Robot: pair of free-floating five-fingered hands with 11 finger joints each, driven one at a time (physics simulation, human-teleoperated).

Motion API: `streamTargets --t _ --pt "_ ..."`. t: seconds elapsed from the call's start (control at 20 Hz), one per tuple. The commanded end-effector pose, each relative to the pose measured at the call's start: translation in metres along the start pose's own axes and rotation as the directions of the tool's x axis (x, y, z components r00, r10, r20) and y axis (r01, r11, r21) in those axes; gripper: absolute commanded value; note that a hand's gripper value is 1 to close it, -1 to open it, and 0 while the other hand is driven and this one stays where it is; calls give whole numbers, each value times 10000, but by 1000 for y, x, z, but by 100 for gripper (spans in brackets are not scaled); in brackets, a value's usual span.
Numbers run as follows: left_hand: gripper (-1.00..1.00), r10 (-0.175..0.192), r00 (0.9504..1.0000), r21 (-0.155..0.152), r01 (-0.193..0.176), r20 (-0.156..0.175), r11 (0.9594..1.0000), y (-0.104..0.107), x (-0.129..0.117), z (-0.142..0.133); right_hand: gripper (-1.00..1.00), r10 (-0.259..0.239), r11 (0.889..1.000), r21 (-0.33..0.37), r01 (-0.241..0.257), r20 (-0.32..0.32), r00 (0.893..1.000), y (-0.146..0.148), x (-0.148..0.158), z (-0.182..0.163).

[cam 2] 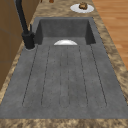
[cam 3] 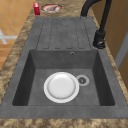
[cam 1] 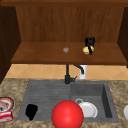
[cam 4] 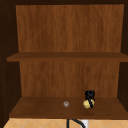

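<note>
While our right hand [cam 1: 89, 42] curls around a small yellow ball [cam 1: 86, 50] on the lowest cabinet shelf [cam 1: 45, 56] — light, smooth, likely slippery — we judge a grip around its middle safest.

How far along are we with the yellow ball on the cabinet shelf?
Done: the yellow ball is up at the bottom shelf, near a small grey knob. In hand: the right hand is curled round the ball. Left: letting go. The left hand hangs over the sink's draining side.

red ball [cam 1: 67, 114], white plate [cam 3: 61, 87] in sink [cam 3: 100, 82], black faucet [cam 1: 68, 73], small grey knob [cam 1: 66, 50] on shelf [cam 1: 45, 53]
</note>
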Motion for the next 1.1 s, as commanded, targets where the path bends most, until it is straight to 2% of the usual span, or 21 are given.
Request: streamTargets --t 0.0,0.15,0.35,1.05 --pt "0 0 10000 0 0 0 10000 0 0 0 100 -213 9987 462 206 138 9997 -6 -2 28" --pt "0 0 10000 0 0 0 10000 0 0 0 100 -148 9981 601 135 210 9997 -7 -5 51" --pt "0 0 10000 0 0 0 10000 0 0 0 100 -368 9968 716 351 223 9991 -4 -6 82" --pt "0 0 10000 0 0 0 10000 0 0 0 100 -584 9972 473 571 270 9979 38 -5 189"
